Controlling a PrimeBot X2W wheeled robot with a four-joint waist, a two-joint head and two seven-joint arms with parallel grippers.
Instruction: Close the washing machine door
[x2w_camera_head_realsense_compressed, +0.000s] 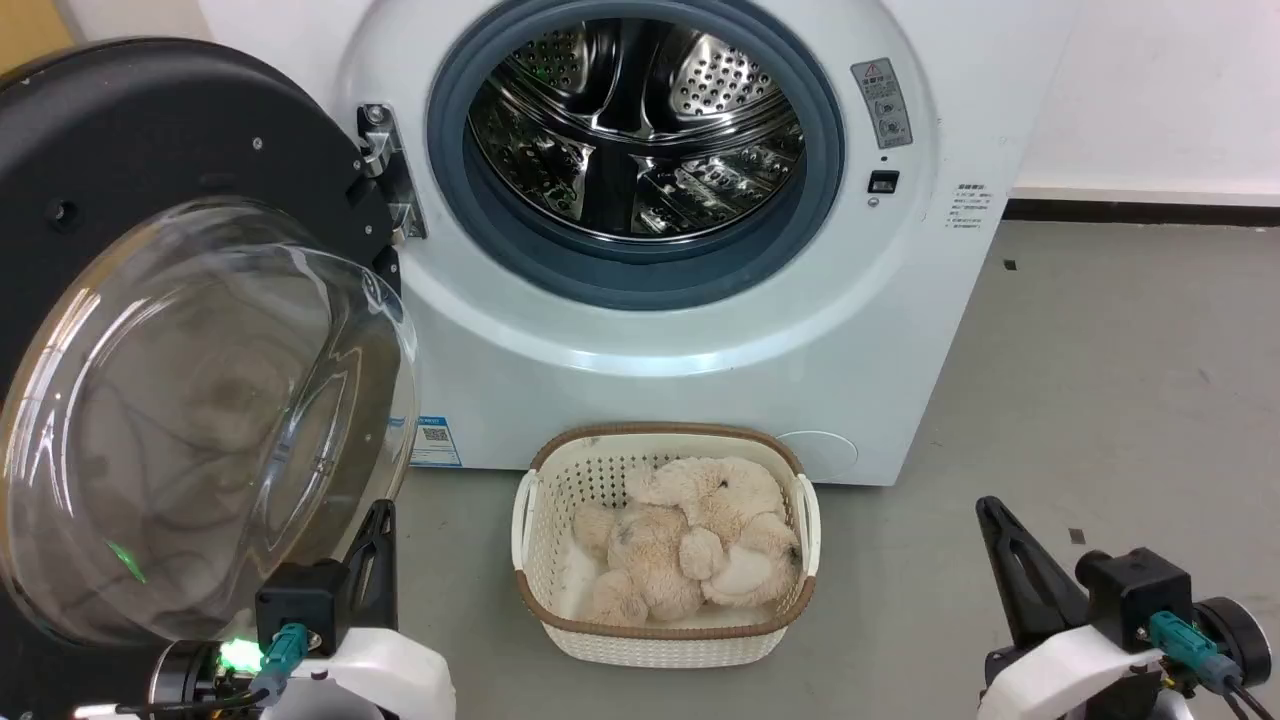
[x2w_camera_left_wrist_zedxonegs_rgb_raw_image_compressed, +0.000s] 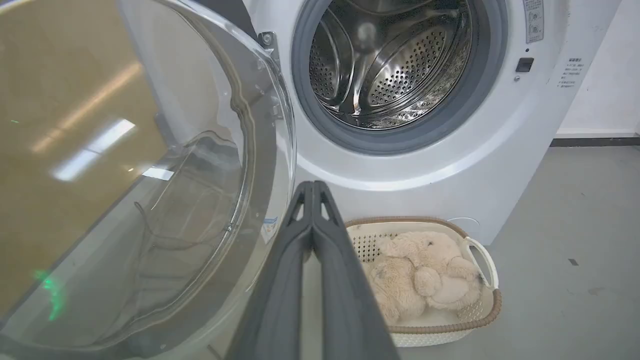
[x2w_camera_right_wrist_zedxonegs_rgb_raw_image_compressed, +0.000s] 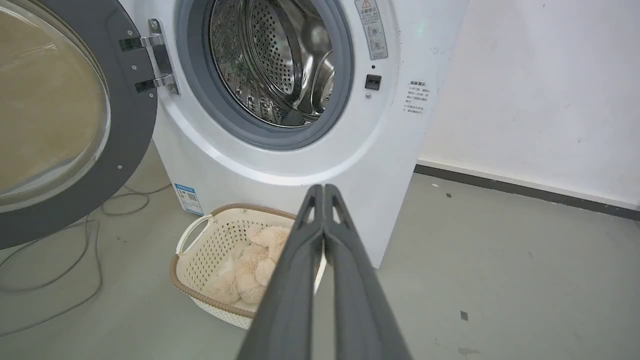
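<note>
Both dark grippers are pinched shut, empty. The big round black-rimmed glass door (x2w_camera_head_realsense_compressed: 150, 130) hangs wide open at ten o'clock, just beside the left gripper (x2w_camera_head_realsense_compressed: 383, 520); the right gripper (x2w_camera_head_realsense_compressed: 992, 510) is far.

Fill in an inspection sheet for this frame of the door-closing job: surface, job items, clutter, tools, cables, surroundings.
Surface: grey floor, a few small dark marks.
Job's things: door swung wide open on its hinge, to the robot's left of the opening; washing machine with its drum looking empty.
Clutter: basket holding a plush toy, on the floor in front of the machine.
Tools: left tool shut, empty, close beside the door glass; right tool shut, empty, apart from everything.
Cables: cable lying loose on the floor below the open door.
Surroundings: white wall with dark skirting.
</note>
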